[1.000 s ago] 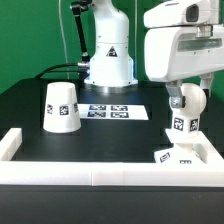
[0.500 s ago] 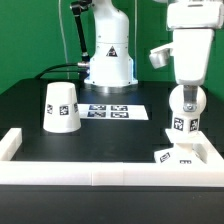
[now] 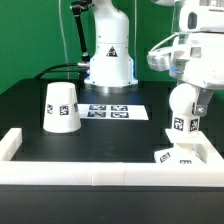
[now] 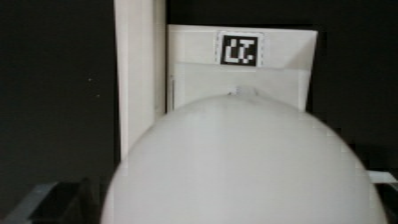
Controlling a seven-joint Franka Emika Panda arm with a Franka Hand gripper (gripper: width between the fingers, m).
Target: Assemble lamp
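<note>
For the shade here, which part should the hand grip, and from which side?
Likely the narrower upper end of the shade, coming straight down from above: it stands upright, wide end down, so its walls taper to their smallest width at the top.

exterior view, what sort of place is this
Probably a robotics lab test bench: a black table edged with a white rail, a marker board of printed tags, and a tagged lamp shade near the robot arm.

One shade (image 3: 61,107), one bulb (image 3: 182,105) — one base (image 3: 186,154)
</note>
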